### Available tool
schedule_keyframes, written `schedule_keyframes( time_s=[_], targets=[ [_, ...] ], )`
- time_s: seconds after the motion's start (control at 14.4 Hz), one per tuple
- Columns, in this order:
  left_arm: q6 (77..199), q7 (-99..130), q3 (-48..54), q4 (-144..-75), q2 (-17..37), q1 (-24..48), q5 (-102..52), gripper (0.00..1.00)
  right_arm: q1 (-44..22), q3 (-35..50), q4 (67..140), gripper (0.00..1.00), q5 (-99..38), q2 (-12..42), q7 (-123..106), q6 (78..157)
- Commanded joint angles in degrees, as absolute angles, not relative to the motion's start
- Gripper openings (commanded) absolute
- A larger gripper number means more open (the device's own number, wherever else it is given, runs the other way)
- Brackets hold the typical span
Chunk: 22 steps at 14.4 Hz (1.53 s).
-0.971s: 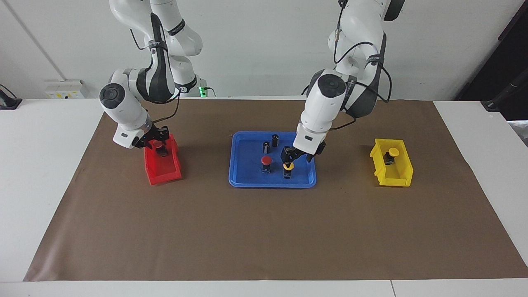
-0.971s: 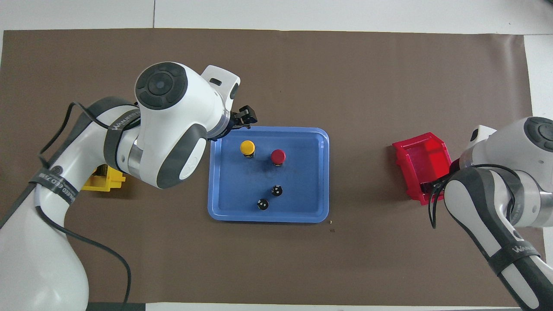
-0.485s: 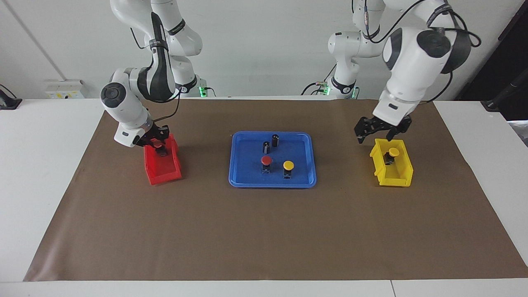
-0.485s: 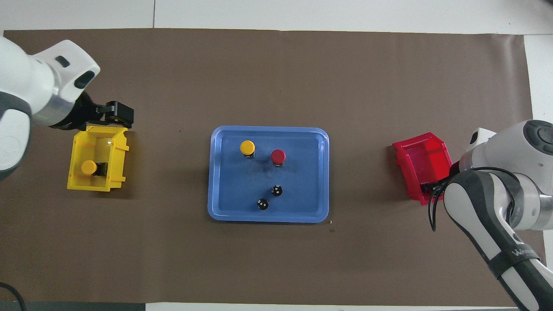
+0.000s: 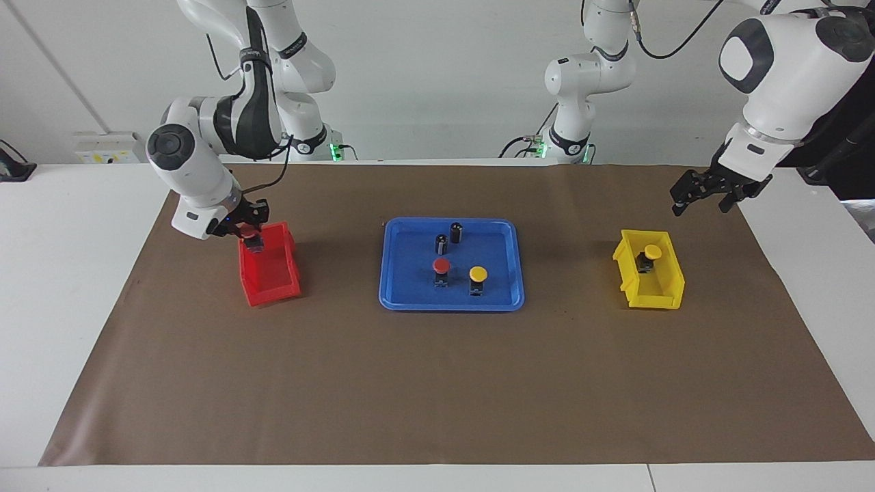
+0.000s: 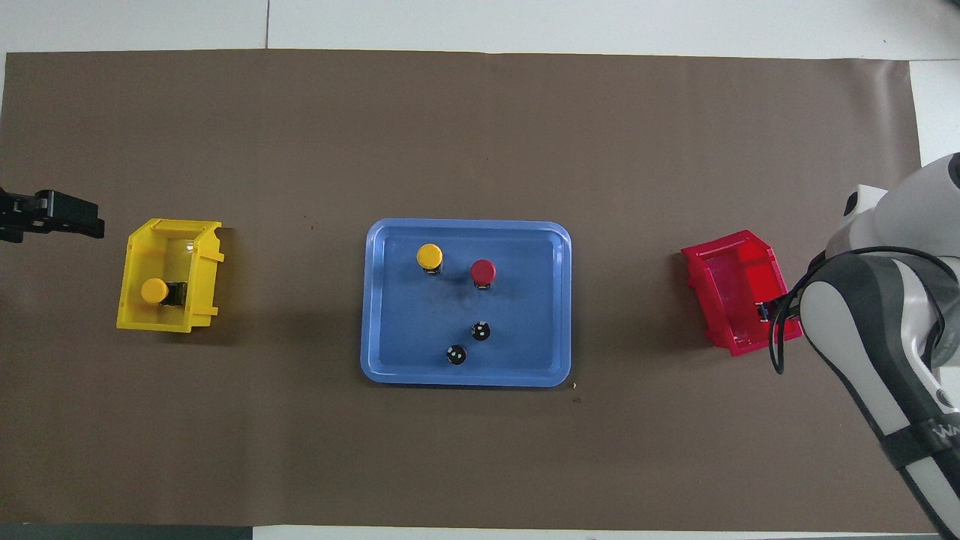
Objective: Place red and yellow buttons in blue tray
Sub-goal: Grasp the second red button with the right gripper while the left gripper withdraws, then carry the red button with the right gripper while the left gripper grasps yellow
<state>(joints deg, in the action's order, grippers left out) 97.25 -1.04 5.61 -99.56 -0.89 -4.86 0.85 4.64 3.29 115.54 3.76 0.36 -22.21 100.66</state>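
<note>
My right hand [image 5: 251, 231], clamped on a red button [image 5: 254, 239] over the red bin [image 5: 270, 273], has the blue tray [image 5: 509, 301] at its three o'clock in the facing view, while my left hand [image 5: 711, 193] waits with fingers apart above the tabletop.

One red button [image 5: 441, 266] and one yellow button [image 5: 478, 275] stand upright in the blue tray [image 5: 410, 298].

Two red buttons [image 5: 441, 265] [image 5: 250, 234], two yellow buttons [image 5: 478, 274] [image 5: 653, 252], two dark cylinders [image 5: 456, 231] [image 5: 441, 243], one blue tray [image 5: 396, 287], one red bin [image 5: 273, 280], one yellow bin [image 5: 656, 290].
</note>
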Motion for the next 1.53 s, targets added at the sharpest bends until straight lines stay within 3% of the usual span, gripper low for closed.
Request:
schedule_keyframes(
  time_s=[0.0, 0.14, 0.42, 0.62, 1.04, 1.46],
  targets=[
    [102.7, -1.2, 6.3, -105.9, -2.9, -6.1, 1.7, 0.99, 0.1, 3.8, 106.5, 0.28, 3.5, 5.0, -16.1, 94.8],
    [107.8, -1.3, 6.3, -109.2, -1.6, -6.1, 1.8, 0.99, -5.8, 4.0, 104.4, 0.29, 2.7, 6.1, -7.0, 95.9],
    [114.8, -5.1, 6.3, -115.9, 0.3, -6.6, 1.8, 0.97, -16.1, 4.0, 106.8, 0.28, -4.7, 7.2, 13.7, 108.8],
    [117.2, -9.5, 6.3, -118.3, 0.6, -9.6, 1.7, 0.72, -22.1, 4.0, 107.1, 0.28, -4.9, 10.4, 23.5, 114.1],
    [119.4, -9.0, 6.3, -119.8, 1.7, -9.6, 1.8, 0.71, -23.3, 4.0, 107.3, 0.29, -4.7, 15.3, 24.0, 121.9],
    [120.8, -8.9, 6.4, -123.4, 0.9, -9.4, 1.7, 0.71, -24.6, 4.0, 107.3, 0.31, -4.7, 17.4, 23.7, 122.3]
  ],
)
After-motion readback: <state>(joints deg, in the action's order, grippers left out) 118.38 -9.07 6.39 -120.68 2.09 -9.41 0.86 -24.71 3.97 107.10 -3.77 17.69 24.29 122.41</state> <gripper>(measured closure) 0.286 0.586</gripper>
